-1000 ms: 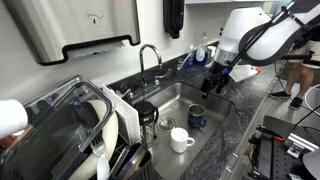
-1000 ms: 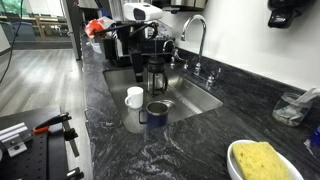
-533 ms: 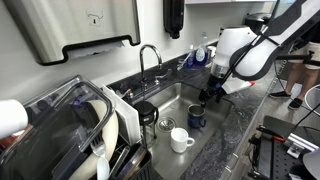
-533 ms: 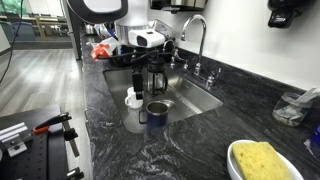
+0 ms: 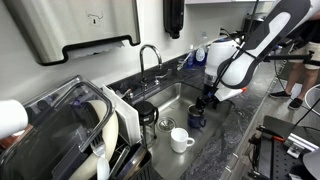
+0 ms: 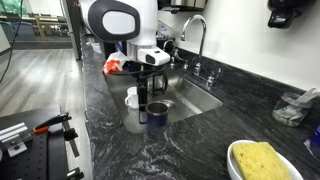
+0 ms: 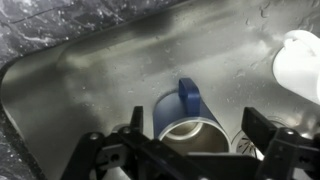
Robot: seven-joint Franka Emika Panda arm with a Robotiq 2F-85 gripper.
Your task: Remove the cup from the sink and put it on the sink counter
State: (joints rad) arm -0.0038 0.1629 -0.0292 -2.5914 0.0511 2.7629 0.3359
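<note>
The gripper (image 7: 190, 140) hangs wide open and empty right above the cup (image 7: 186, 112). The cup stands upright on the floor of the sink (image 7: 90, 70), between and just below the two fingers, with its handle (image 7: 188, 90) turned crosswise to their closing line. I would descend straight so the pads bracket the wall, stay clear of the white mug (image 7: 298, 62) beyond one finger, and close firmly before lifting toward the sink counter (image 5: 238, 125).
</note>
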